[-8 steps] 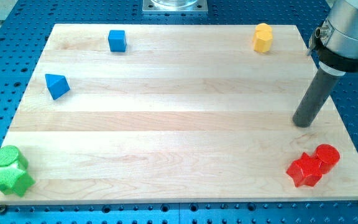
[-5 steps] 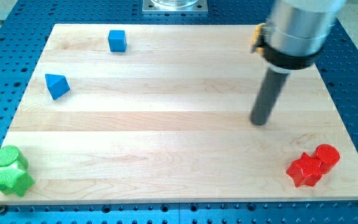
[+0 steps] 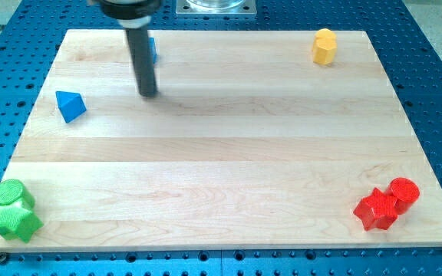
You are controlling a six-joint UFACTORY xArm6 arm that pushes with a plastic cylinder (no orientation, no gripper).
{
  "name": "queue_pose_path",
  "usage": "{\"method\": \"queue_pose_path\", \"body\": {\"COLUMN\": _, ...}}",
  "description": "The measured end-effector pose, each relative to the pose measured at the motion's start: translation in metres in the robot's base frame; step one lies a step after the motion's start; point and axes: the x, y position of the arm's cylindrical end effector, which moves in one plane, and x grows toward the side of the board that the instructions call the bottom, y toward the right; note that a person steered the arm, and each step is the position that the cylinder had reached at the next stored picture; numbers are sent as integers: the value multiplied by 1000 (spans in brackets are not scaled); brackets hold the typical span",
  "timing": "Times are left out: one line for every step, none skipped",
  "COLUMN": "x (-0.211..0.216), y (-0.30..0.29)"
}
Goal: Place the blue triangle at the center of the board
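Observation:
The blue triangle lies near the left edge of the wooden board, in its upper half. My tip rests on the board to the right of the triangle and a little higher, about a hundred pixels away, not touching it. The dark rod rises from the tip to the view's top and hides most of a blue cube behind it.
A yellow hexagonal block stands at the top right. A red star and a red cylinder touch at the bottom right. A green cylinder and a green star touch at the bottom left.
My tip has swept from the right side of the board across to the upper left, ending close to the blue cube. No block has moved.

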Motion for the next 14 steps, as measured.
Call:
{"method": "queue_pose_path", "body": {"x": -15, "y": -59}}
{"method": "queue_pose_path", "body": {"x": -14, "y": -109}}
{"method": "queue_pose_path", "body": {"x": 16, "y": -162}}
{"method": "queue_pose_path", "body": {"x": 69, "y": -143}}
{"method": "queue_pose_path", "body": {"x": 86, "y": -109}}
{"method": "queue_pose_path", "body": {"x": 50, "y": -115}}
{"method": "queue_pose_path", "body": {"x": 22, "y": -114}}
{"method": "queue_pose_path", "body": {"x": 24, "y": -29}}
{"method": "queue_pose_path", "body": {"x": 33, "y": 55}}
{"method": "queue_pose_path", "body": {"x": -30, "y": 5}}
{"method": "queue_pose_path", "body": {"x": -11, "y": -68}}
{"method": "queue_pose_path", "body": {"x": 43, "y": -64}}
{"method": "queue_pose_path", "body": {"x": 79, "y": -6}}
{"method": "queue_pose_path", "body": {"x": 82, "y": 54}}
